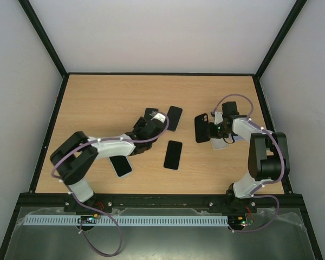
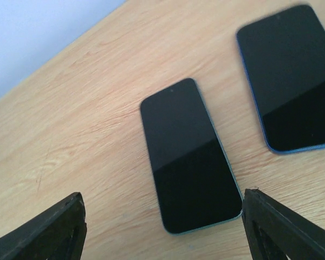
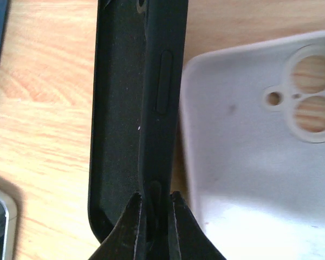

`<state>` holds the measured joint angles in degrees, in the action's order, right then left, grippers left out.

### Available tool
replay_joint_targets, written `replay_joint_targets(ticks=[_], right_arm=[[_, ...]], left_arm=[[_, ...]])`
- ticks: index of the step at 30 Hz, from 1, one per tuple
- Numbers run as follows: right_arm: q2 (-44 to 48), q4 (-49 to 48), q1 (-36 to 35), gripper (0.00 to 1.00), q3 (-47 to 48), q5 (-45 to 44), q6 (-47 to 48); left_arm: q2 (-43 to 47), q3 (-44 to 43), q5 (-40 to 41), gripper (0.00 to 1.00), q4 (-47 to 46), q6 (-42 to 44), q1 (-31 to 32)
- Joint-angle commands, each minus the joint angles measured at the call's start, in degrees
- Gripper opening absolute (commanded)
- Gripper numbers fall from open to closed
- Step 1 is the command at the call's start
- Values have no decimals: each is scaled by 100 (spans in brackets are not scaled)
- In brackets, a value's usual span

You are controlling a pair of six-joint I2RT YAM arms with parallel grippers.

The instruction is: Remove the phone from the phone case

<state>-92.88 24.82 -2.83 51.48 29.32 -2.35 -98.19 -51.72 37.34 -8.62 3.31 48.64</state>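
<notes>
The left jaws stand wide above the desk (image 2: 70, 108), gripping nothing. Below and between them lies a phone (image 2: 189, 157), screen up, flat and free of any case. A second phone (image 2: 290, 76) lies beyond their right side, apart from the first. The right jaws are pinched narrow on the wall of a black case (image 3: 124, 108), holding it on edge — its hollow looks empty. Just right of those jaws a white case (image 3: 249, 162) lies on the desk, also empty. By this the phone seems to be still to be picked up — what is left is probably to put it into the black case.
</notes>
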Motion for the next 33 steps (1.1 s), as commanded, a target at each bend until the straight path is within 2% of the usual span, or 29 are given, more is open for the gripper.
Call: replay_joint_targets(ticks=[1,6,13,18,20,24,25,28,31,33], right_arm=[[201,-337,197,2,-106,-1152,-20],[303,-355,311,2,-101,-1013,-36],[635,3,255,2,-123,511,321],[-28,451,108,2,34,1045,382],[-335,515,46,2,78,1194,352],[-785,354,-116,3,228,1209,176],[-848,301,-155,6,288,1160,99],[-817,130,-240,34,370,937,-109],[-549,68,-251,53,303,508,-191],[-405,151,-239,57,280,271,-147]], left_arm=[[859,206,-153,81,1010,-1691,-165],[1962,631,-783,87,2129,-3033,-551],[3262,1383,-1925,89,2868,-3888,-1209],[3616,1533,-2631,94,3447,-4123,-1768],[3692,1561,-2700,98,3655,-4248,-1921],[3888,1654,-2795,100,3873,-4534,-2096],[3927,1697,-2787,100,3917,-4637,-2115],[3947,1816,-2794,100,3994,-4968,-2192],[3784,1781,-2715,100,4221,-5249,-2226],[3603,1709,-2588,100,4452,-5475,-2228]])
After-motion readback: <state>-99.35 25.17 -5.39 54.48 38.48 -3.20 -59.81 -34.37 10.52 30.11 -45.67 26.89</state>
